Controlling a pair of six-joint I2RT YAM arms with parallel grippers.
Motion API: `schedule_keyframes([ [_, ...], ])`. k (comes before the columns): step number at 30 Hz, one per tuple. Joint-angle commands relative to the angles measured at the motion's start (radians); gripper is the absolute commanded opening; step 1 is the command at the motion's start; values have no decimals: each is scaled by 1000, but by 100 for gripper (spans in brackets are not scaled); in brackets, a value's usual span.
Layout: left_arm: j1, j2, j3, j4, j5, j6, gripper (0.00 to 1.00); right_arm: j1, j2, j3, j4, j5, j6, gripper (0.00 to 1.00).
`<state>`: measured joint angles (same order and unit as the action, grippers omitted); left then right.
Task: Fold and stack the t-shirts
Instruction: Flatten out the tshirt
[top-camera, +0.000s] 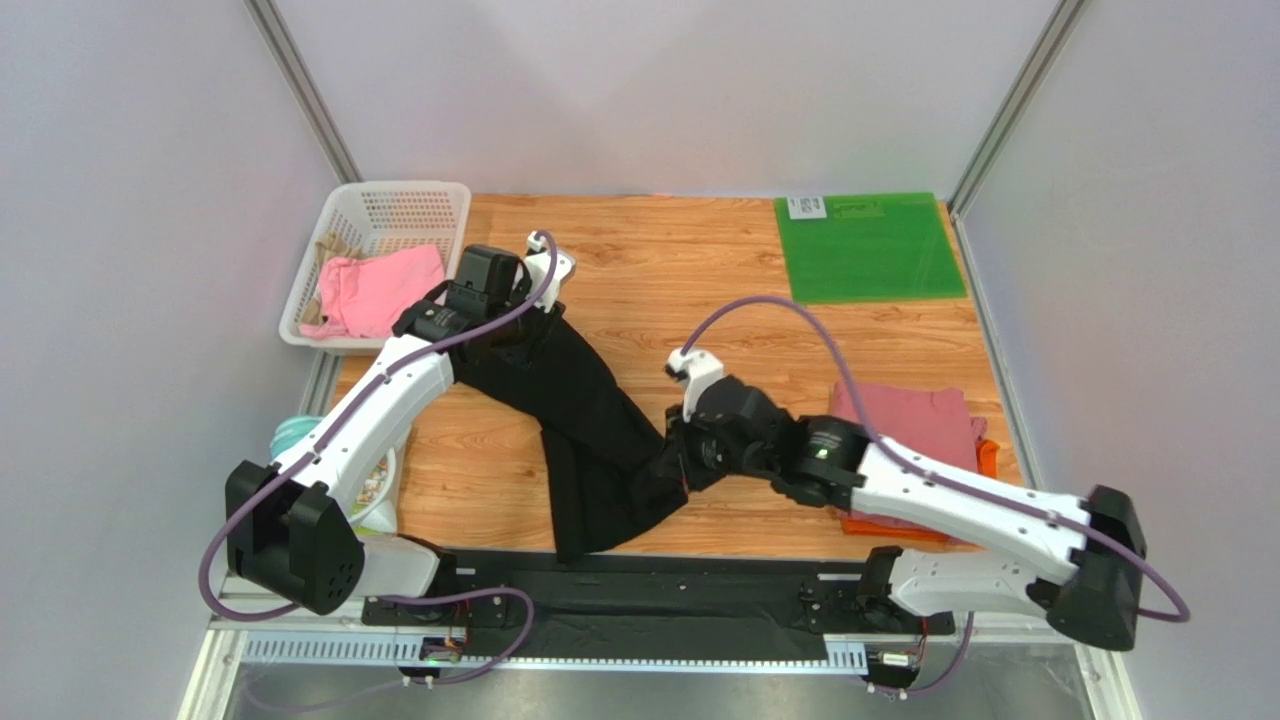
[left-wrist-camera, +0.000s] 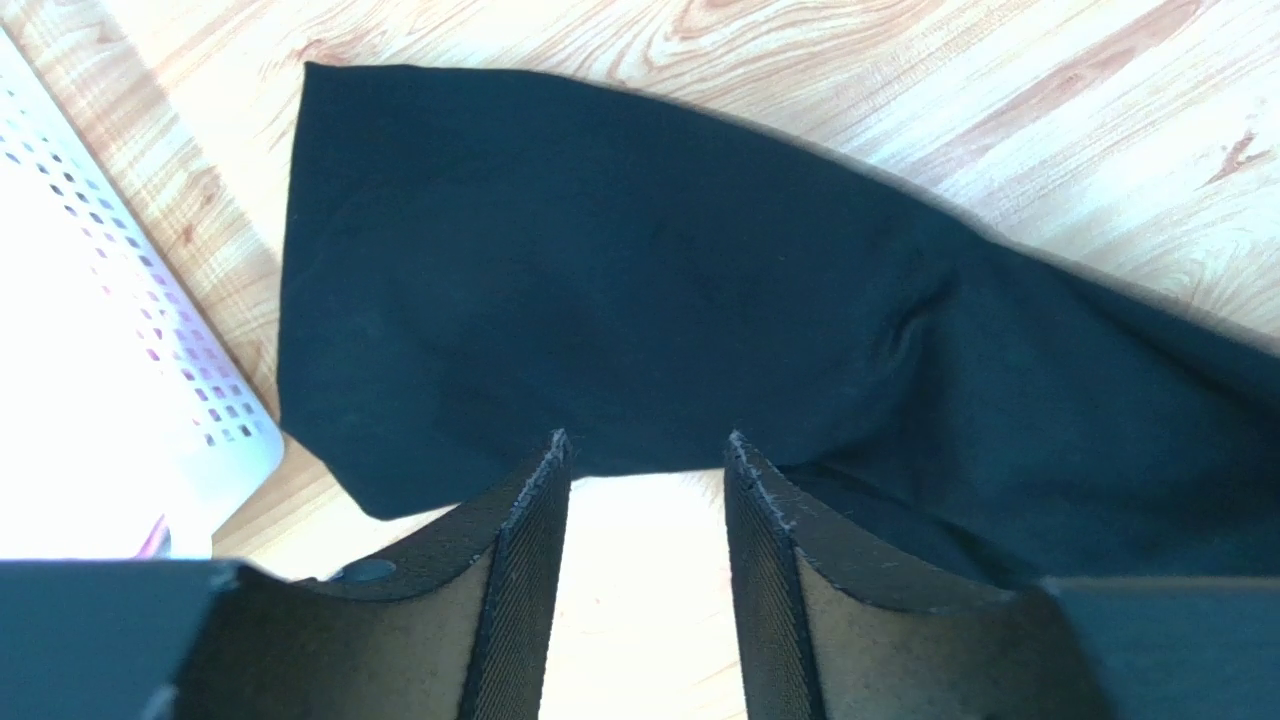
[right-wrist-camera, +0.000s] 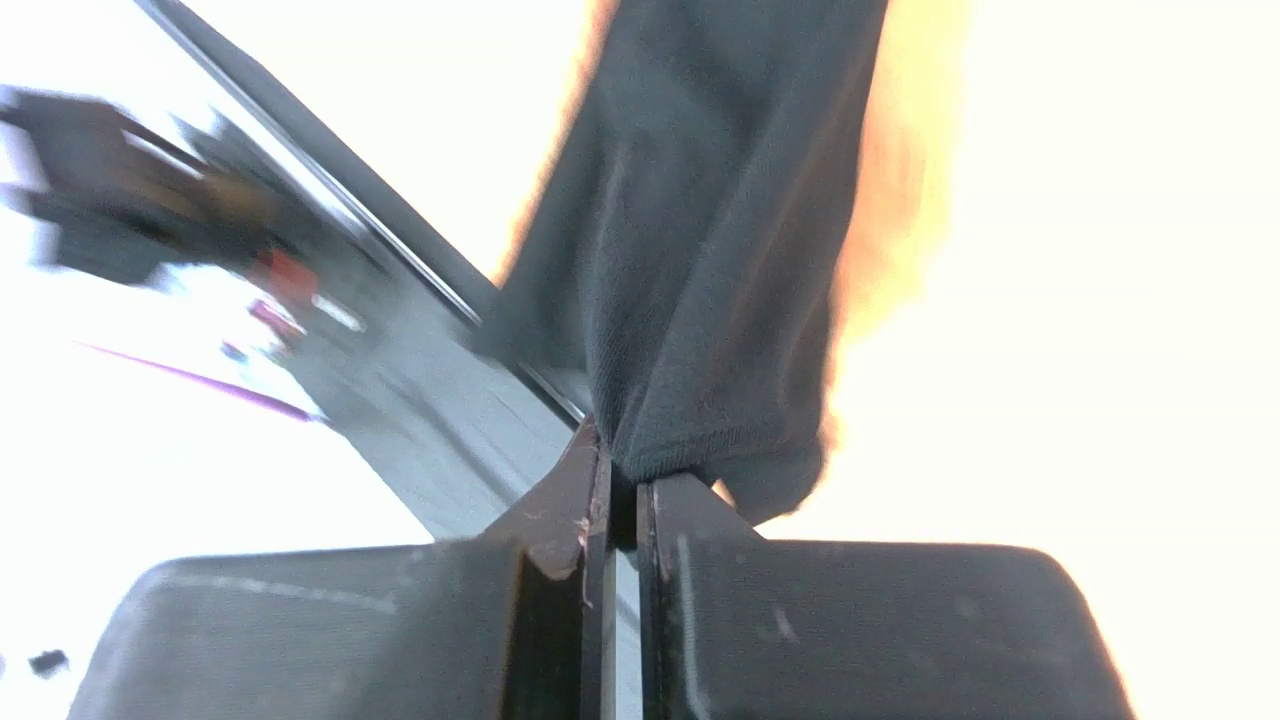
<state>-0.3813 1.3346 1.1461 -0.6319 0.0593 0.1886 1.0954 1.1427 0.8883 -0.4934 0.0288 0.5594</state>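
A large black t-shirt lies in a long, bunched band across the middle of the wooden table. My right gripper is shut on its near-right edge, and in the right wrist view the cloth hangs pinched at that gripper's tips. My left gripper is at the shirt's far-left end. Its jaws stand apart over bare table, with the tips at the edge of the black cloth. A folded dusty-pink t-shirt rests on an orange t-shirt at the right.
A white basket at the back left holds a pink garment; its corner shows beside my left gripper. A green mat lies at the back right. A black rail runs along the near edge.
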Motion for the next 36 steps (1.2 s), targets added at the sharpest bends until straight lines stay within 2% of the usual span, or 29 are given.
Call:
schedule_keyframes([
  [1,7,-35,15,8,2,3,48,-63,-158,158,-149,112,-66,0],
  [6,7,-46,17,1,14,6,50,-228,-178,91,-148,27,-23,0],
  [11,7,-52,17,-9,30,11,50,-465,-65,37,-30,-108,-41,0],
  [14,7,-48,23,-18,51,11,50,-590,118,95,3,-147,-93,0],
  [19,7,-40,21,-38,82,32,50,-722,401,338,-22,-150,-165,0],
  [24,7,-20,-57,-17,71,87,50,-779,506,443,-56,-152,-156,0],
  [25,7,-17,-74,3,68,109,50,-779,511,446,-72,-139,-162,12],
  [27,7,-3,-106,27,34,129,50,-781,512,431,-77,-93,-171,20],
  [28,7,3,-132,50,25,150,50,-782,509,422,-82,-78,-173,44],
  [29,7,15,-143,57,11,156,50,-782,508,407,-82,-57,-174,57],
  [31,7,24,-167,75,4,163,50,-784,491,390,-91,-43,-177,65],
  [33,7,32,-183,83,7,158,50,-784,451,355,-93,-38,-181,67],
  [36,12,47,-195,106,4,146,52,-781,372,275,-56,-62,-176,59],
])
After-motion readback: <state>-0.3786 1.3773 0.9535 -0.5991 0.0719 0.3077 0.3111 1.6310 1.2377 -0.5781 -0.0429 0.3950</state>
